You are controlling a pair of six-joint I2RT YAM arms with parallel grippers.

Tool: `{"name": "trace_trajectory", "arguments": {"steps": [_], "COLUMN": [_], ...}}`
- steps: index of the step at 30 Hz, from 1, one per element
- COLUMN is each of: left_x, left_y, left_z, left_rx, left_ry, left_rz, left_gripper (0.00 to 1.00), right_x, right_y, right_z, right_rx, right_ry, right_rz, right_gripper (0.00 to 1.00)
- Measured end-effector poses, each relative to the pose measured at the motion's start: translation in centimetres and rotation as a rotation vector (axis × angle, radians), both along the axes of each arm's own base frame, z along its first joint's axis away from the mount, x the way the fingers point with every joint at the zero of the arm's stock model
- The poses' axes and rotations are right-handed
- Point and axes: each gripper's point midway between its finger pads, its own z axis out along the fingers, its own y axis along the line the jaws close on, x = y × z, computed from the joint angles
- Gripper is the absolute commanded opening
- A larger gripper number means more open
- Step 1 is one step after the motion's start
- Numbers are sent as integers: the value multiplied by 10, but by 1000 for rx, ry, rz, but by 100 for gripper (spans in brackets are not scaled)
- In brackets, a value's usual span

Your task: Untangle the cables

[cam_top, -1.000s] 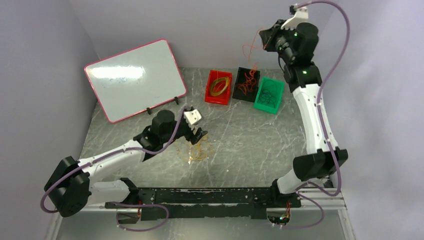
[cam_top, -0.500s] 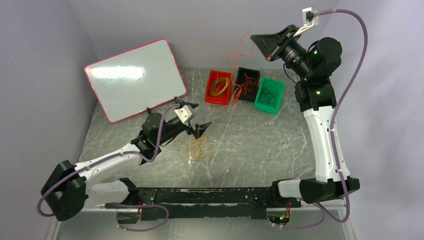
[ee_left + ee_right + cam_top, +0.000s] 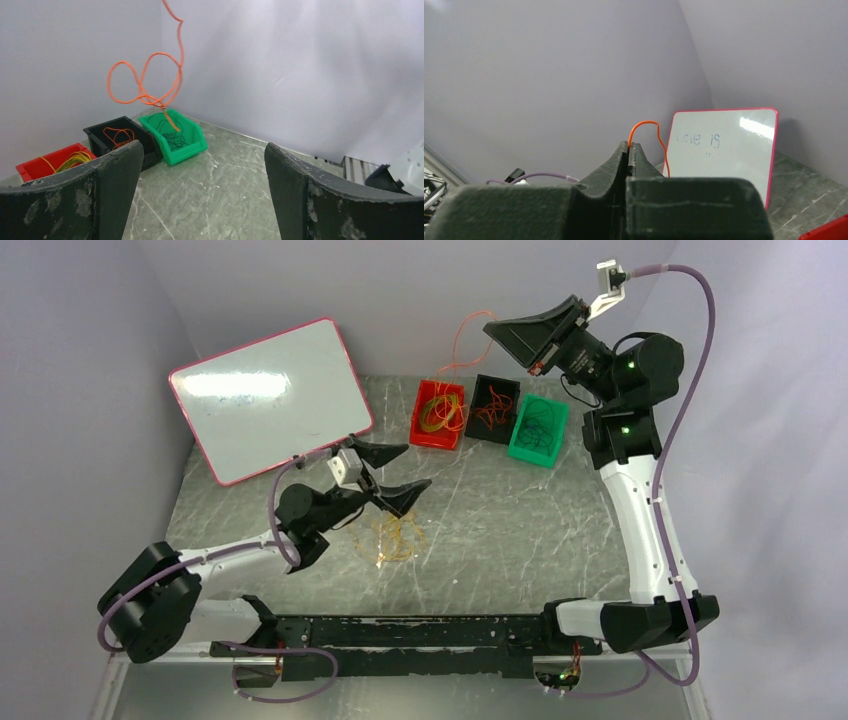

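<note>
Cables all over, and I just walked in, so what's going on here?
Two robot arms are sorting a cable tangle. The right gripper, jaws shut, holds an orange cable up high at the back. The left gripper hangs open near the tangle on the table. The red bin holds yellow cables, the black bin orange, the green bin dark ones.

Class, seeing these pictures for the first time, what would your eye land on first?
The thin orange cable dangling in loops high at the back, pinched in the raised right tool. Next, the small yellow-and-orange wire tangle on the grey marbled table, near the wide-open left tool.
</note>
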Motion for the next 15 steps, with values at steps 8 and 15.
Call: {"name": "trace_trajectory", "arguments": {"steps": [8,15], "left_x": [29,31], "left_y": [-6,-19], "left_z": [-10,-17], "left_rx": [-52,-102], "left_ry": [93,135], "left_rz": [81,39], "left_gripper": [94,93], "right_x": [-5,-12], "right_y": [22,42], "right_z": [0,5], "right_rx": [-12,-25], "right_ry": [-12,-46], "right_rz": [-17,-56], "right_gripper": [0,0]}}
